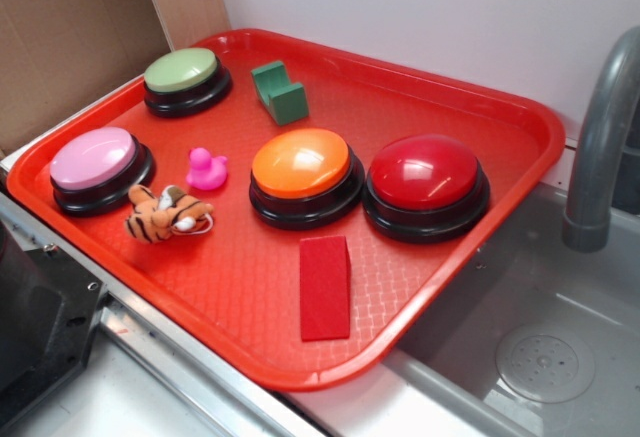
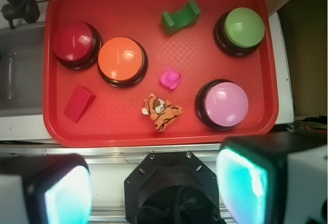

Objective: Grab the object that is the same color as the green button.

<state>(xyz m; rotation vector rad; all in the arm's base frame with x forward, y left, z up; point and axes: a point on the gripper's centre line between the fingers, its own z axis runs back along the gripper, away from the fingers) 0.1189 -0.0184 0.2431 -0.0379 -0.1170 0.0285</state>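
Note:
The object, a small dark green block [image 1: 280, 91] [image 2: 180, 17] with a U-shaped notch, sits on the red tray [image 1: 470, 247] near its far edge. The green button [image 1: 186, 79] [image 2: 242, 28], pale olive dome on a black base, stands beside it in the tray's corner. My gripper [image 2: 156, 188] is open and hangs high above the tray's near side, well apart from everything. Its two pale cyan pads [image 2: 66, 193] frame the bottom of the wrist view with nothing between them. The exterior view does not show the gripper.
On the tray also stand a pink button [image 1: 98, 167], an orange button [image 1: 304, 175] and a red button [image 1: 426, 185]. A pink toy duck [image 1: 206, 169], a plush tiger [image 1: 164, 213] and a flat red wedge [image 1: 325, 287] lie among them. A sink with a grey faucet [image 1: 600, 147] lies to the right.

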